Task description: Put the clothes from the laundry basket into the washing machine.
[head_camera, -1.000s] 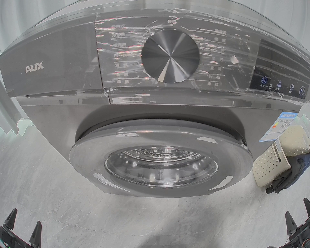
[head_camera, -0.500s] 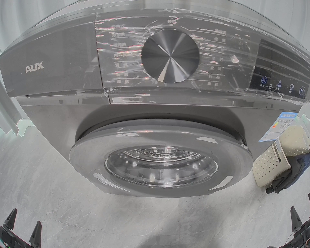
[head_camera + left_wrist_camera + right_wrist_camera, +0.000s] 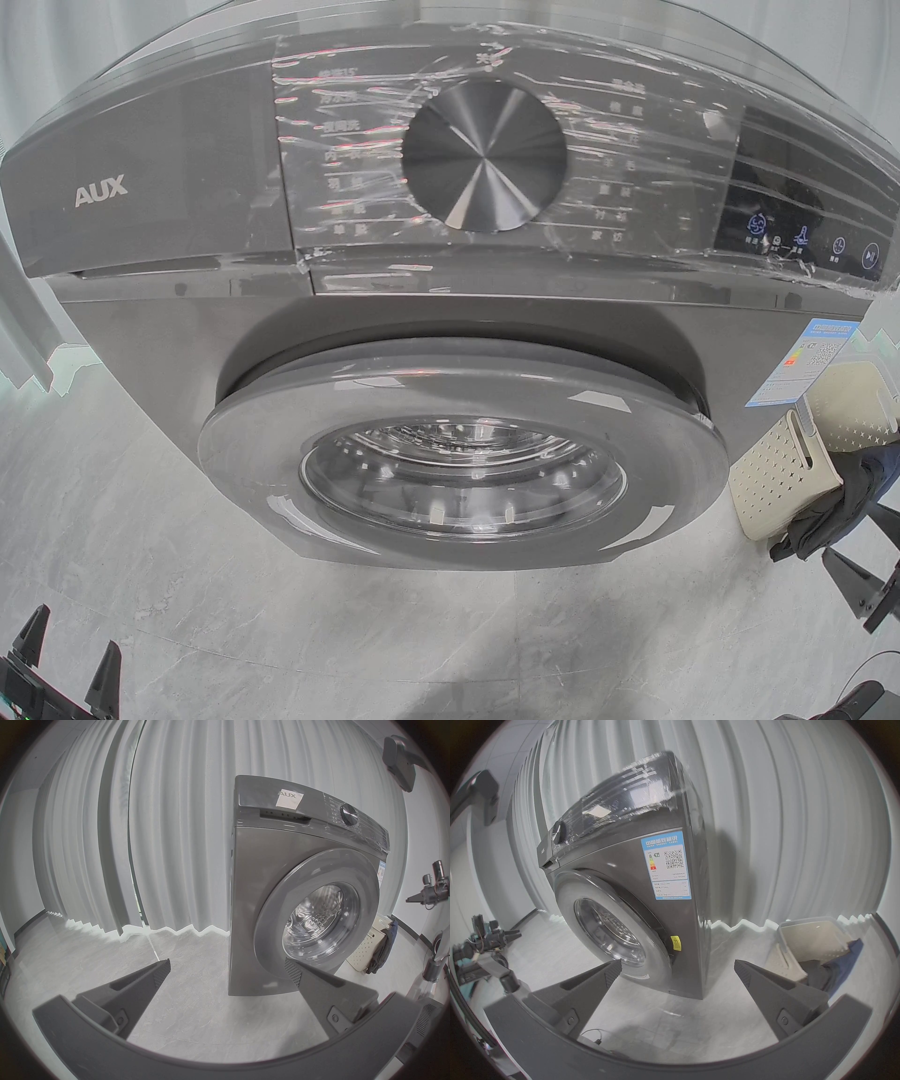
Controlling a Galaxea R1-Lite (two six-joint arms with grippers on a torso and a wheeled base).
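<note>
A studio-like test room: a film-wrapped washing machine (image 3: 459, 309) on marble-look floor (image 3: 375, 619), pleated white curtains (image 3: 178, 837) lining the far walls.

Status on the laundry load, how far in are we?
Done: nothing visible. The washing machine door is shut and the drum behind its glass looks empty. In hand: nothing; the left hand and right hand are both open and empty, the right one close to the laundry basket. Left: open the door, take the dark clothes draped over the basket's rim, load them.
</note>
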